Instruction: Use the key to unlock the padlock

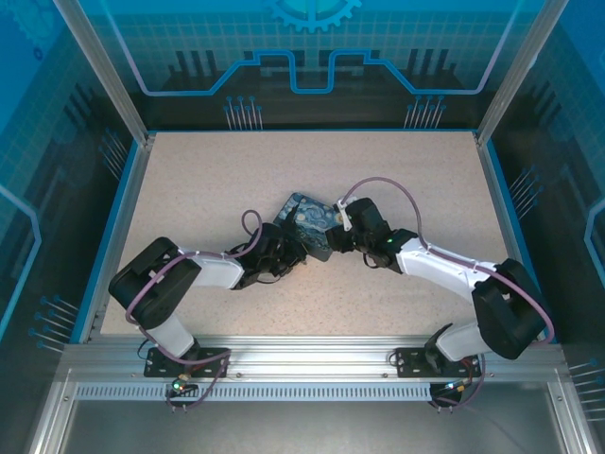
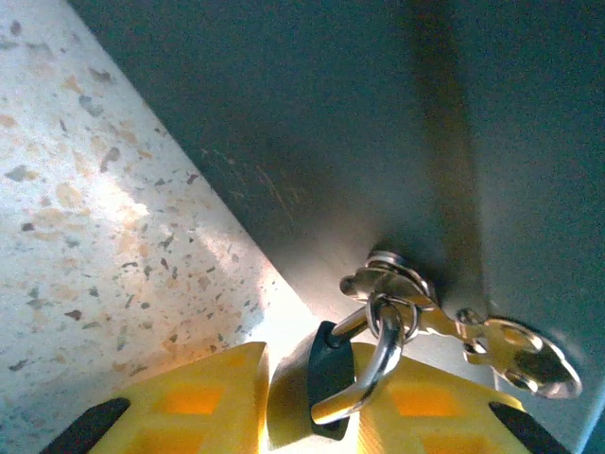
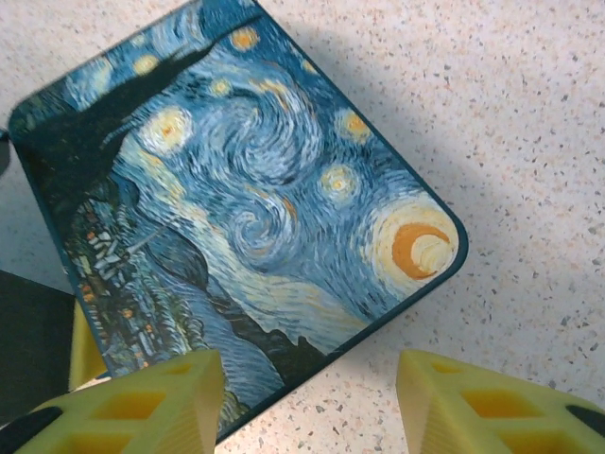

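1. The left hand [image 2: 321, 383] is at the side of the painted box [image 2: 378, 123], near the middle of the desk [image 1: 236, 170].
2. Its yellow fingers [image 2: 198, 402] stand a little apart, with the padlock [image 2: 329, 374] in the gap between them. I cannot tell whether they press on it.
3. The padlock's dark body sits low between the fingertips. Its metal shackle [image 2: 378, 364] curves up into a small metal fitting on the box wall.
4. The box's latch is silvery and lies just to the right of the shackle, against the box wall. I cannot tell whether the key is in the lock.
5. The right hand [image 3: 312, 416] is partly open and holds nothing. It hangs above the near edge of the box lid, which shows a swirling blue and yellow night sky with a crescent moon.
6. From above, the two hands meet at the box, the left hand [image 1: 284, 253] on its near-left side and the right hand [image 1: 333, 236] on its right.
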`<state>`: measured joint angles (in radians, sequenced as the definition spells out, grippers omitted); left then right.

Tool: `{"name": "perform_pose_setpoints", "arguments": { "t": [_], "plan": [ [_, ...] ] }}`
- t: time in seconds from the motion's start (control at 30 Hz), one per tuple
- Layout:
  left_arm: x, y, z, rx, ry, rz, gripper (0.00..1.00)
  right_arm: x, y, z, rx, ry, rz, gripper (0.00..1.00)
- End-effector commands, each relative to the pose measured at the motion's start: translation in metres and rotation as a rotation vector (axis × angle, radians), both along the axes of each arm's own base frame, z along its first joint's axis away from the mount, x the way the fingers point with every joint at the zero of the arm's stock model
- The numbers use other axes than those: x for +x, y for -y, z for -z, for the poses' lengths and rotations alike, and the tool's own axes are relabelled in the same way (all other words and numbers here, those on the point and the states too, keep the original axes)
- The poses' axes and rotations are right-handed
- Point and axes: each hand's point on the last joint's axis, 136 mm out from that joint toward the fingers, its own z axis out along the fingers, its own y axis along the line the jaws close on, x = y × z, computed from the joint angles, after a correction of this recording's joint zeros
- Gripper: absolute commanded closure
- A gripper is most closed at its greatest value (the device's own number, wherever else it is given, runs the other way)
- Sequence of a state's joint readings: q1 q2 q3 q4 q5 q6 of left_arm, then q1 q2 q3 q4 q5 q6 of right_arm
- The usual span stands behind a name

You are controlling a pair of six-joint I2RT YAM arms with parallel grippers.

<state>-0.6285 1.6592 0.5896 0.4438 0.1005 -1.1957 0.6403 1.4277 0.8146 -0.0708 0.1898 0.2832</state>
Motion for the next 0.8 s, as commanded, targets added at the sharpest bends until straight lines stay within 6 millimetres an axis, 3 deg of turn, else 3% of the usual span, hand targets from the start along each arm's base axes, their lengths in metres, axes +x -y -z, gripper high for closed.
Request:
{"name": "perform_pose_setpoints", "arguments": {
  "t": [0.0, 0.2, 0.57, 0.77],
  "plan": [
    [0.003, 0.002, -0.012, 0.040, 0.048, 0.024, 0.71, 0.004, 0.003, 0.001, -0.002, -0.013, 0.026, 0.49],
    [0.011, 0.014, -0.031, 0.044, 0.120, 0.071, 0.69, 0.001, 0.003, 0.008, -0.007, -0.026, 0.024, 0.48],
    [0.007, 0.023, -0.051, 0.016, 0.147, 0.089, 0.61, 0.000, 0.001, 0.015, -0.002, -0.043, 0.018, 0.49],
    [0.006, 0.021, -0.056, 0.031, 0.159, 0.089, 0.60, -0.013, -0.026, 0.004, 0.120, -0.021, -0.137, 0.50]
  ]
}}
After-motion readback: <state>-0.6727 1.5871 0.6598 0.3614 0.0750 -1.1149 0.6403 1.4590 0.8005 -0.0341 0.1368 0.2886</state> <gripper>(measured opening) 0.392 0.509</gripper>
